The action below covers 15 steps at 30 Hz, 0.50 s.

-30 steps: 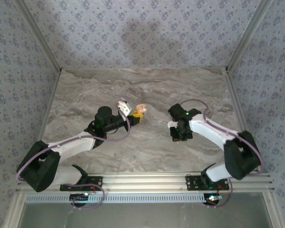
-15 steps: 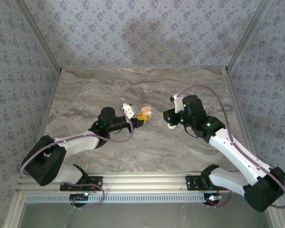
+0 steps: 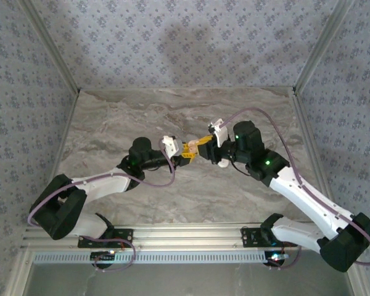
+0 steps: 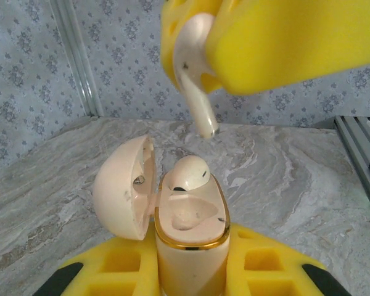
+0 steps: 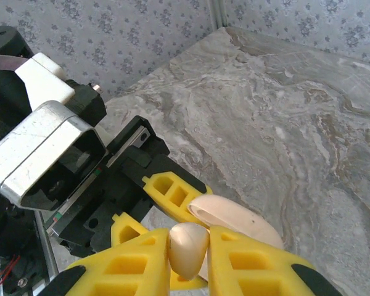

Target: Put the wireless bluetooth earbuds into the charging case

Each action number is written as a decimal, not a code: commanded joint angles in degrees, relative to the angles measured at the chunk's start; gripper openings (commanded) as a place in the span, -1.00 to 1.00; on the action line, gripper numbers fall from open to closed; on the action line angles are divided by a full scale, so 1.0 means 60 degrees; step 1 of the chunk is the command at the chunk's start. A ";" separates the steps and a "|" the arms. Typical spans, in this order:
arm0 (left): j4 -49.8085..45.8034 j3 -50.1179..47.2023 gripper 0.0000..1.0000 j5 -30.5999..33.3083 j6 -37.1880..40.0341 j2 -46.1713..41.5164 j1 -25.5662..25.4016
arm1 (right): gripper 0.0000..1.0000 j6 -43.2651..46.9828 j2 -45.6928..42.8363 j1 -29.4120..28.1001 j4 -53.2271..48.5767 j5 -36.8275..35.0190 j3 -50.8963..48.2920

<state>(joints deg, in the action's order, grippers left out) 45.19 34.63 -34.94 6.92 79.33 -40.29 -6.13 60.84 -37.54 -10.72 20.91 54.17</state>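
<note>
My left gripper (image 4: 191,268) is shut on the cream charging case (image 4: 191,246), holding it upright with its lid (image 4: 120,185) swung open to the left. One earbud (image 4: 188,172) sits in the far socket; the near socket is bare. My right gripper (image 5: 188,262) is shut on a second whitish earbud (image 5: 188,250), pinched between its yellow fingers (image 4: 283,43). That earbud (image 4: 194,74) hangs stem-down just above the open case, a small gap apart. From the top view the two grippers (image 3: 186,152) (image 3: 201,144) meet tip to tip over the table's middle.
The marble table (image 3: 111,123) lies below both arms, walled by patterned panels and an aluminium frame post (image 4: 80,61). In the right wrist view, the left arm's black wrist and silver camera housing (image 5: 46,154) sit close behind the case lid (image 5: 234,219).
My right arm has lifted from the table at the right and swung left, bringing the earbud over the case. My left gripper has edged right with the case.
</note>
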 commanded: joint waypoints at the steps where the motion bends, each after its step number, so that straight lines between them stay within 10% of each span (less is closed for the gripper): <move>1: 0.0325 0.0380 -0.66 -0.0229 0.0059 -0.0067 -0.0069 | -0.56 0.0245 0.0313 -0.0078 0.0525 0.0220 0.0328; 15: 0.0539 0.0490 -0.66 -0.0066 -0.0500 -0.0200 -0.0070 | -0.56 0.0392 0.0582 -0.0111 0.0455 0.0335 0.0208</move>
<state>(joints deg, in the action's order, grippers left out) 45.30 35.14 -34.92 4.89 79.31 -40.29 -4.86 64.51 -37.82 -8.62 21.93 54.28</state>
